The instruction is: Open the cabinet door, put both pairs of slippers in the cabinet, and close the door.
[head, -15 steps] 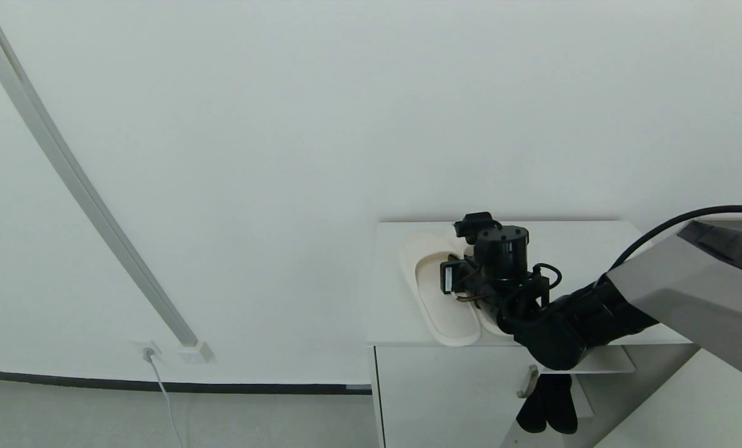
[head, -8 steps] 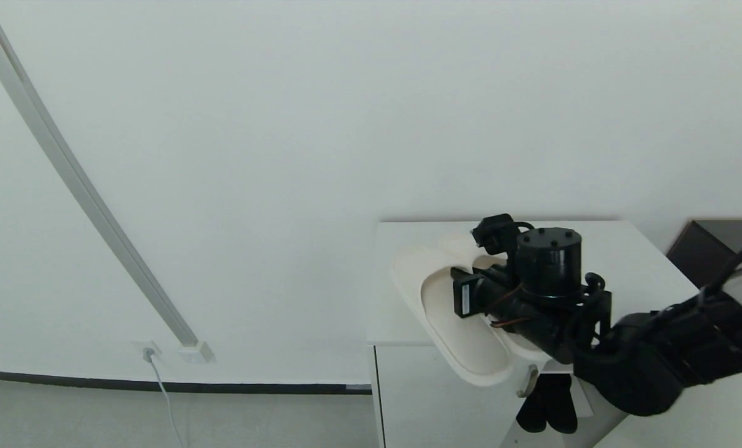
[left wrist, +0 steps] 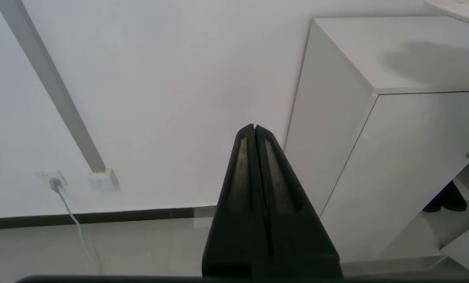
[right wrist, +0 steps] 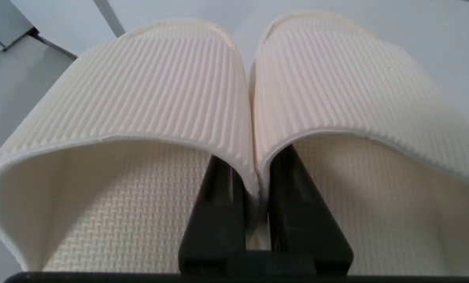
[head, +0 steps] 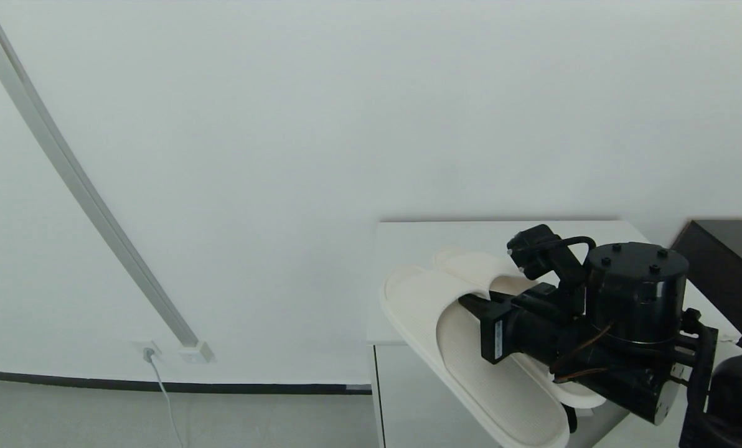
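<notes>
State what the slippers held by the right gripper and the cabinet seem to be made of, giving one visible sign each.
Cream slippers: probably soft foam or woven fabric, matte; the straps are finely ribbed and the footbeds carry a diamond emboss. White cabinet: likely laminated or painted board, smooth and matte; flat panels with crisp edges, no grain showing. Neither is certain.

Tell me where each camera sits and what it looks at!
Head view: on the head, facing forward and down at the cabinet; the right gripper holds cream slippers.
Left wrist view: on the left wrist, looking past the shut left gripper toward the cabinet.
Right wrist view: on the right wrist, facing along its gripper into the slippers.
Head and right wrist views share the slippers.
</notes>
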